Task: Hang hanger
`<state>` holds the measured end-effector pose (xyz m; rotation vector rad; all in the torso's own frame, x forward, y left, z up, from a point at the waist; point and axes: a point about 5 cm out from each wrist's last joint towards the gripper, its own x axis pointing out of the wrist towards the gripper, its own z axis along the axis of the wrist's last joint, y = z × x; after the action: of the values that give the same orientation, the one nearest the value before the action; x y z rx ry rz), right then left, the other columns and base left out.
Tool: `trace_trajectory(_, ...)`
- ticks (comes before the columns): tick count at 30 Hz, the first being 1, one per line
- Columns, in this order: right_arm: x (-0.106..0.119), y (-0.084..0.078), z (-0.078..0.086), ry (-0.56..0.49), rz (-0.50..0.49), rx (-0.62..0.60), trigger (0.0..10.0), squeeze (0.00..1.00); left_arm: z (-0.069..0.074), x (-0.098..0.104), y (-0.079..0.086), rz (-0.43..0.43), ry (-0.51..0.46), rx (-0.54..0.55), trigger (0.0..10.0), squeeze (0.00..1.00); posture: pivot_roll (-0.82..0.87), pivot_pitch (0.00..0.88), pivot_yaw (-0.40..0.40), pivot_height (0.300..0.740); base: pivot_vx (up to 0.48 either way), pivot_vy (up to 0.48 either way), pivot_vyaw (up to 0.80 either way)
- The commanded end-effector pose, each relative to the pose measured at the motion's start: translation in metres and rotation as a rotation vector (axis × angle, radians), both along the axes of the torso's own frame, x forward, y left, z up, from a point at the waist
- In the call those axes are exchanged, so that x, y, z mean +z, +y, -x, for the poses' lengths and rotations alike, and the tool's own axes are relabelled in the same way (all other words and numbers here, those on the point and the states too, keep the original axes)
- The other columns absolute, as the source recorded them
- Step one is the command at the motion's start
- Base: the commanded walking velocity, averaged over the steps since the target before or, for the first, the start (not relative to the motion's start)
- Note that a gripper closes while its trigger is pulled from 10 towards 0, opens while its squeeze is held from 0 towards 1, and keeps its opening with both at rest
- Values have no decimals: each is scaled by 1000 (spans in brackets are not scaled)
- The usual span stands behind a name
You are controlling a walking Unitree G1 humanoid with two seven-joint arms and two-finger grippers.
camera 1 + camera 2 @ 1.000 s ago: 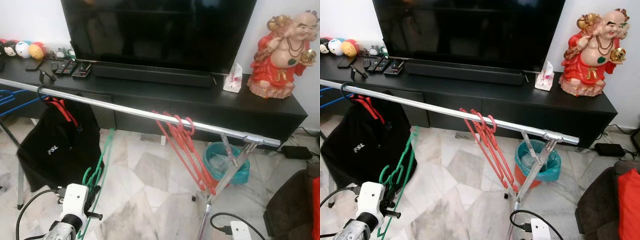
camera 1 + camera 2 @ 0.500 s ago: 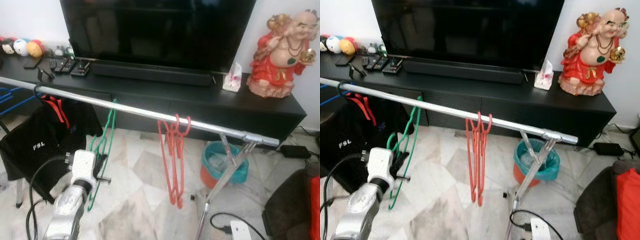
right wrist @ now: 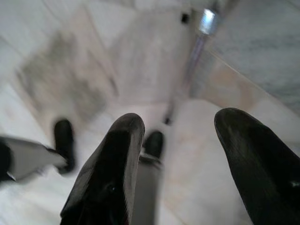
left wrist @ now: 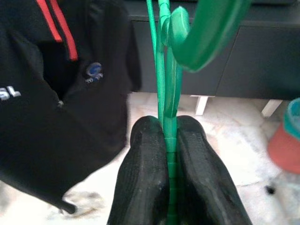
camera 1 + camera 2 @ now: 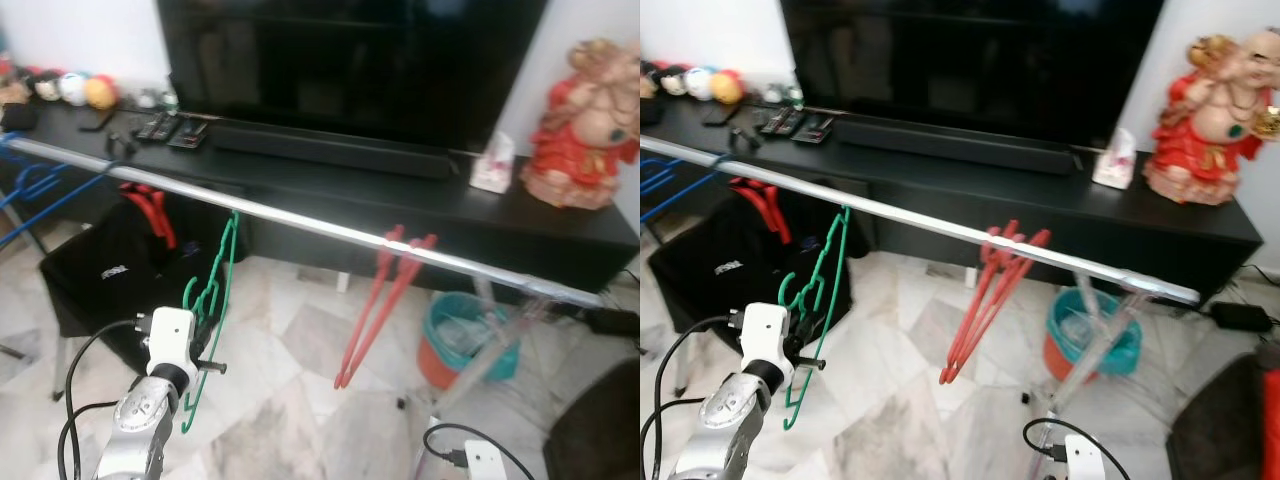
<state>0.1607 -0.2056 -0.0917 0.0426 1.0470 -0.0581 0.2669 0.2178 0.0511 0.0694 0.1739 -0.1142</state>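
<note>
The green hanger (image 5: 212, 300) has its hook free, below the silver rail (image 5: 300, 222), its long axis hanging down, leaning slightly. The left tool (image 4: 168, 154) is clamped on its lower part. Best to seat the hook on the rail, then release gently. The right tool (image 3: 180, 154) is spread, idle above the floor.

- We see even, soft indoor light in the head views, with no hard shadows.
- Motion blur smears the red-robed laughing figurine (image 5: 590, 125) and the right end of the shiny metal clothes rail (image 5: 330, 230).
- The big black TV screen (image 5: 970, 60) shows faint reflections.
- Left wrist view: the green plastic hanger (image 4: 167, 93) is close and soft-focused.
- Right wrist view: the pale marble floor (image 3: 140, 56) is heavily blurred.
</note>
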Motion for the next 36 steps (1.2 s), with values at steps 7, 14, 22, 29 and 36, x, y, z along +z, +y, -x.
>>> trace_trajectory(7, -3, -9, 12, 34, 31, -16, 10000, 0, -7, 7, -15, 20, -31, -59, 10000, 0, 148, 0, -60, 740, 0, 296, -212)
trace_trajectory(14, -3, -9, 12, 34, 28, -19, 10000, 0, -8, 8, -17, 22, -33, -69, 10000, 0, 151, 0, -62, 740, 0, 0, 0)
trace_trajectory(22, -3, -9, 12, 30, 25, -20, 10000, 0, -10, 11, -19, 27, -47, -64, 10000, 0, 151, 0, -63, 740, 0, 0, 0)
trace_trajectory(29, -3, -8, 12, 30, 25, -22, 10000, 0, -14, 18, -18, -2, -80, -34, 10000, 0, 153, 0, -62, 740, 0, 0, 0)
trace_trajectory(36, -3, -8, 11, 29, 21, -19, 10000, 0, -19, 26, -18, -27, -117, -6, 10000, 0, 151, 0, -63, 740, 0, 0, 0)
